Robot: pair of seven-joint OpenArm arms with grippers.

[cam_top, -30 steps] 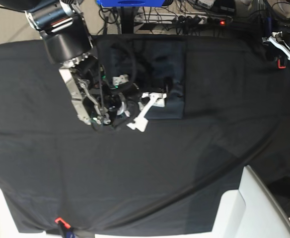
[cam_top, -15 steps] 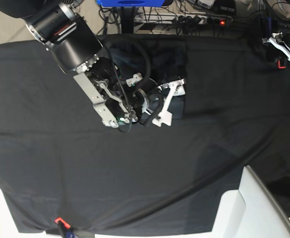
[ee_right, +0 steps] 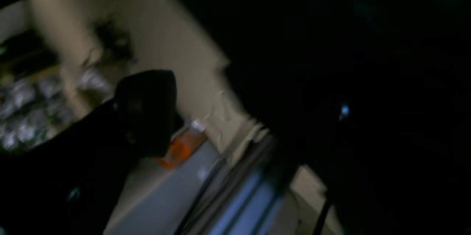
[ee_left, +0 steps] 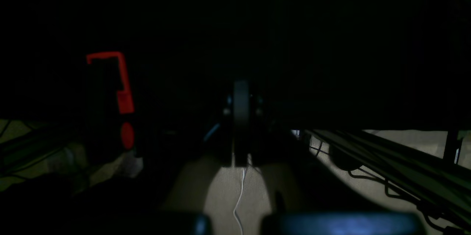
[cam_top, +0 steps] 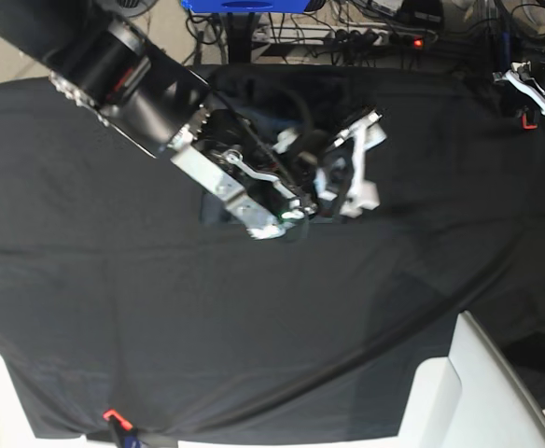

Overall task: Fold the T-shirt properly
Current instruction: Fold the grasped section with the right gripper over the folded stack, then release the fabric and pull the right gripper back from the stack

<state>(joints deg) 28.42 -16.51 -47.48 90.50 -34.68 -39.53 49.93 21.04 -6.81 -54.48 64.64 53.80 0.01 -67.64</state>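
**Right arm over the folded shirt, left arm parked**

From the base view I see the T-shirt (cam_top: 254, 103) lying as a compact folded block at the far middle of the worktop (cam_top: 86, 280), mostly hidden under my right arm. The right end effector (cam_top: 352, 173) hangs over the shirt's right-hand edge with its white fingers (cam_top: 361, 191) spread apart and nothing between them. The left end effector (cam_top: 538, 93) sits at the worktop's far edge, pressed together and empty.

My worry is the open fingers or the trailing cables snagging the top layer if the arm swings low, dragging the fold open. The black tablecloth could also bunch and shift the stack.

The shirt is thin, soft slate-grey knit, limp and easily creased, barely lighter than the matte black cloth beneath, so I judge its edges poorly. Both wrist views are too dark and blurred to help.
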